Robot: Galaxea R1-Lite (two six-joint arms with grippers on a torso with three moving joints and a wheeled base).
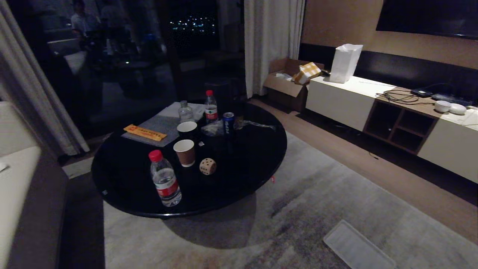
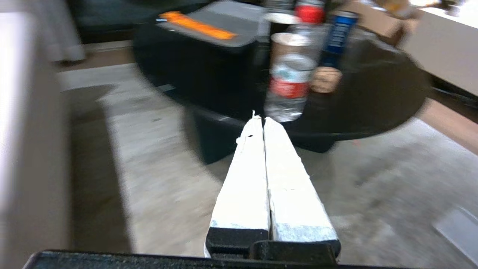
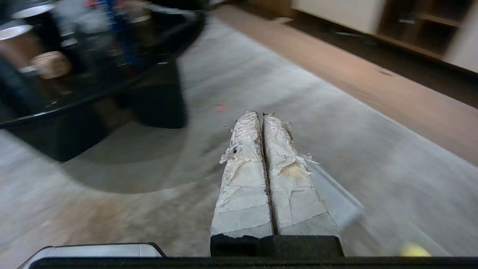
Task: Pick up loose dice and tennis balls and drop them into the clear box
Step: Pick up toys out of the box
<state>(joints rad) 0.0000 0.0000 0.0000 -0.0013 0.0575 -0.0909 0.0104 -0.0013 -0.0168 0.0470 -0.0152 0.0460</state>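
Head view: a beige die (image 1: 207, 166) sits on the round black tabletop (image 1: 123, 175), just beside a brown paper cup (image 1: 185, 152). Both grippers, left (image 2: 263, 118) and right (image 3: 261, 114), hang empty, fingers together; approaching squarely should spare the cup.

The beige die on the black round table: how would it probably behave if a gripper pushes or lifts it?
The beige die has rounded corners, so a push may tumble it rather than slide it. It looks rigid and probably light. The glossy table may let it skid toward the brown paper cup beside it.
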